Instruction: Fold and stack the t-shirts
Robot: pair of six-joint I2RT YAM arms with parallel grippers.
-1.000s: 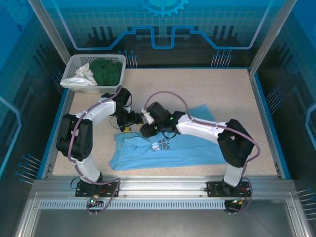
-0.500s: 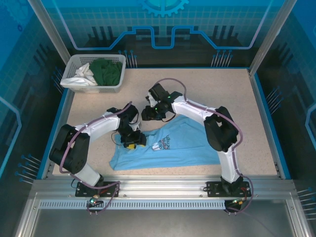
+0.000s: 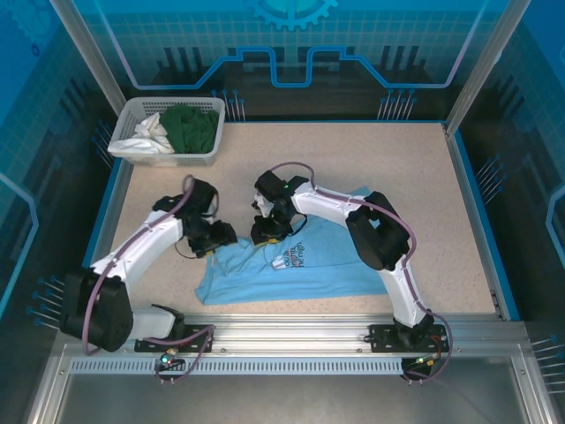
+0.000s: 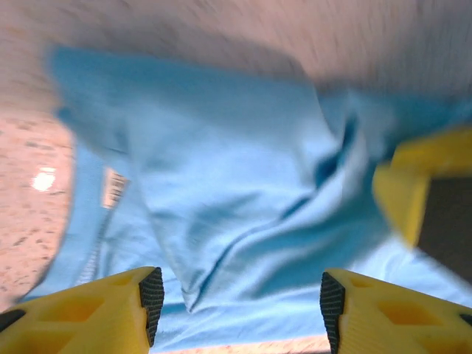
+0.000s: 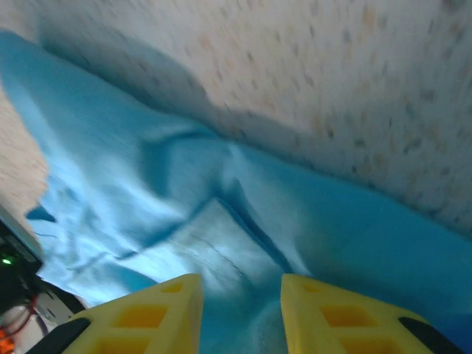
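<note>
T-shirts sit in two places on the speckled table (image 3: 380, 168). At 10 o'clock in the top view, a white basket (image 3: 168, 157) holds a crumpled white garment (image 3: 150, 132) with a dark green garment (image 3: 190, 128) at its 3 o'clock side. A light blue t-shirt (image 3: 309, 278) lies spread out near the 6 o'clock edge, its chest print (image 3: 291, 259) facing up. The left gripper (image 3: 226, 238) is raised above the 10 o'clock corner of the blue shirt. In its wrist view, the left gripper (image 4: 240, 295) has its yellow fingers wide apart. Nothing is clamped between them, and the rumpled blue cloth (image 4: 221, 169) with a small white label (image 4: 114, 188) lies just ahead. Another yellow finger (image 4: 402, 195) reaches in at 3 o'clock. The right gripper (image 3: 264, 235) is just beside the left one, at the shirt's 11 o'clock edge near the collar. Its own camera shows the right gripper (image 5: 242, 299) with its fingers narrowly apart and a raised fold of blue cloth (image 5: 147, 192) running up between them. I cannot tell whether they are actually pinching the fold. Bare table (image 5: 339, 74) shows at 1 o'clock in that view.
</note>
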